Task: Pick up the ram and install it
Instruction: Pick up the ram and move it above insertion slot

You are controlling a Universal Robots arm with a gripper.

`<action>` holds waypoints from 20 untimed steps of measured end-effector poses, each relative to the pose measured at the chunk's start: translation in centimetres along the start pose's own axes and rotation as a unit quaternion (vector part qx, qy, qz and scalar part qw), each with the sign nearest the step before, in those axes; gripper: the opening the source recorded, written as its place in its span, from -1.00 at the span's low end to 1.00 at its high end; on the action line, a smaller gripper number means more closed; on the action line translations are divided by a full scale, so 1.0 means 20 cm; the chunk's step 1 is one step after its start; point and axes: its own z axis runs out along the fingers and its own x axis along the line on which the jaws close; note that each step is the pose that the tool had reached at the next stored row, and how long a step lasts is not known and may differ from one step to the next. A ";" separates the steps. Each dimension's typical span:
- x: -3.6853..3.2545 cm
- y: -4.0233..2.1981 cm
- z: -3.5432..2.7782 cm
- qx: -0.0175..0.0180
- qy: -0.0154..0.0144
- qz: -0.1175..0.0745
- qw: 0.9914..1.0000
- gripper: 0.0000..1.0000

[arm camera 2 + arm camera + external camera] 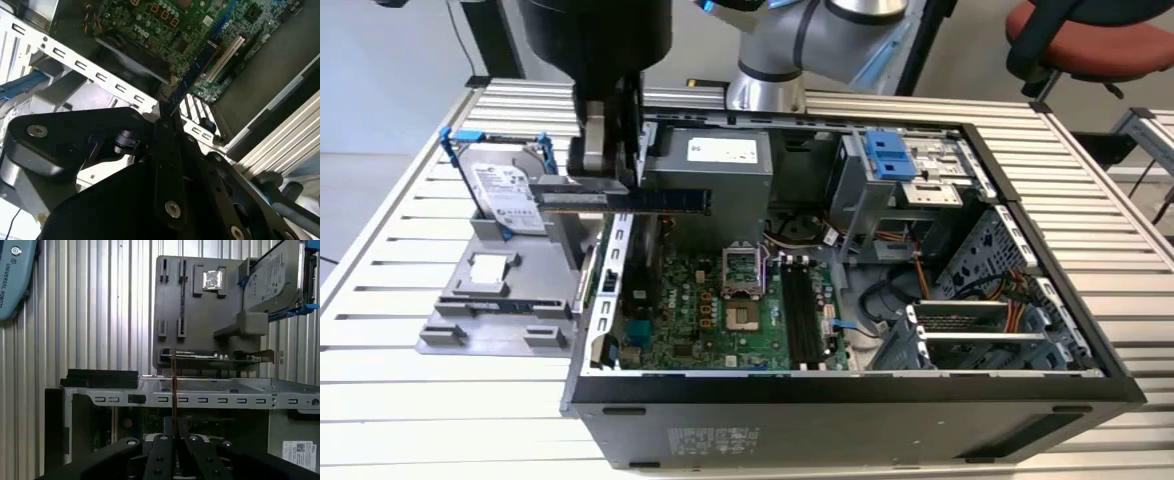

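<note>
In the exterior view's upper left, the gripper (624, 190) is hanging straight down, clamping the ram (674, 200) level above the computer case (854, 385) wall, probably so that its edge meets a slot squarely. In the second wrist view, the ram (192, 75) is jutting edge-on over the motherboard (220, 25). In the first wrist view, it is showing as a thin line (174, 385).

You have the computer case (854, 415) on the counter (387, 410), the parts stand (487, 335) beside it toward the exterior view's left edge, the ram (660, 200) above the case wall.
</note>
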 end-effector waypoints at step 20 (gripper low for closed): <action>-0.003 -0.495 -0.019 0.000 0.000 0.000 1.000 -1.00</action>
